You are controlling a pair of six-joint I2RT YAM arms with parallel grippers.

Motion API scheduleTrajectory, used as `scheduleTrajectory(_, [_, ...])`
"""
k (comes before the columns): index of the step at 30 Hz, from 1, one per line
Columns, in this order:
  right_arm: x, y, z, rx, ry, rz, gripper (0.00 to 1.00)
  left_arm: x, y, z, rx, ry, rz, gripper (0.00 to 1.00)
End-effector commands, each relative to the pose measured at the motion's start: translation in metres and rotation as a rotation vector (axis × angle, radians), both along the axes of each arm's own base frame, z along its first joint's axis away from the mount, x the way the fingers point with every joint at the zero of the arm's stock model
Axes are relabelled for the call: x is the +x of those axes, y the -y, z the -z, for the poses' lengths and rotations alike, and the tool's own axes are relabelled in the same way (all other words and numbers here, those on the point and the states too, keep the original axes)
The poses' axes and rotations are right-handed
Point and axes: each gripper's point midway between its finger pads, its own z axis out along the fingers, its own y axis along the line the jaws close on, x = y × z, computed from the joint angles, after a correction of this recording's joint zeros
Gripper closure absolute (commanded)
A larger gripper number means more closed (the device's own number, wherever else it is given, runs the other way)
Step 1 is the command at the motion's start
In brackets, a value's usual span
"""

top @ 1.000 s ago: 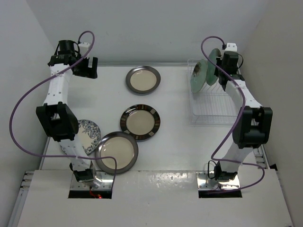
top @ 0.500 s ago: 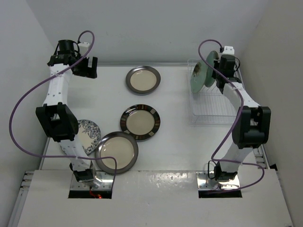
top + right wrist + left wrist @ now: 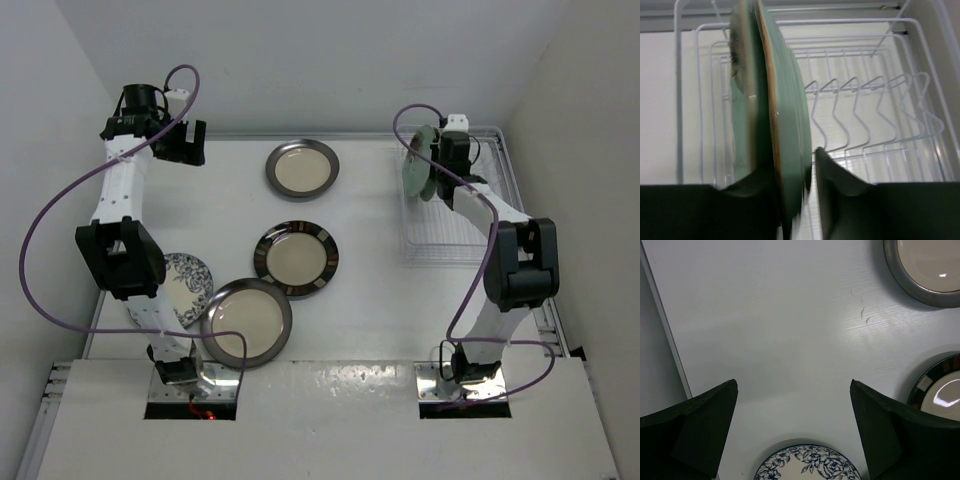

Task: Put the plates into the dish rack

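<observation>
two of six: releasing second green plate (image 3: 785, 90) from right gripper (image 3: 790, 170) over rack (image 3: 455, 225) at 1 o'clock; holding left gripper (image 3: 793, 390) agape.

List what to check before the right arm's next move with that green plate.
1. Grip of right claw on that mint-green plate: loosening, rim still between its fingers.
2. Plate upright over dish rack: ok.
3. Lower edge seated in a slot: cannot tell, hidden.
4. Gap to neighbouring mint-green plate: cannot tell, very close.
5. Position of left claw: ok, open, far from the rack.
</observation>
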Motion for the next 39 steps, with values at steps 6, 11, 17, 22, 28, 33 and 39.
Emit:
scheduleTrajectory(6, [0.021, -0.008, -0.072, 0.028, 0.247, 0.023, 0.45, -0.004, 0.007, -0.020, 0.036, 0.051, 0.042, 0.00])
scheduleTrajectory(11, [0.008, 0.007, -0.108, -0.002, 0.307, 0.076, 0.34, -0.026, 0.047, 0.013, 0.065, -0.061, 0.247, 0.00])
scheduleTrajectory(17, [-0.023, 0.034, -0.158, -0.049, 0.391, 0.184, 0.21, -0.064, 0.039, 0.075, 0.149, -0.287, 0.303, 0.28])
scheduleTrajectory(22, [-0.042, 0.032, -0.167, -0.058, 0.347, 0.127, 0.03, -0.123, -0.002, 0.111, 0.211, -0.589, 0.336, 0.18])
scheduleTrajectory(28, [-0.050, -0.051, -0.161, 0.080, 0.208, -0.292, 0.00, -0.160, 0.077, 0.106, 0.058, -0.513, 0.736, 0.07])
scheduleTrajectory(33, [-0.066, -0.114, -0.142, 0.106, 0.153, -0.514, 0.00, -0.193, 0.130, 0.128, 0.056, -0.534, 1.047, 0.05])
scheduleTrajectory(39, [-0.087, -0.150, -0.135, 0.060, 0.117, -0.624, 0.00, -0.204, 0.113, 0.164, 0.077, -0.647, 1.042, 0.06])
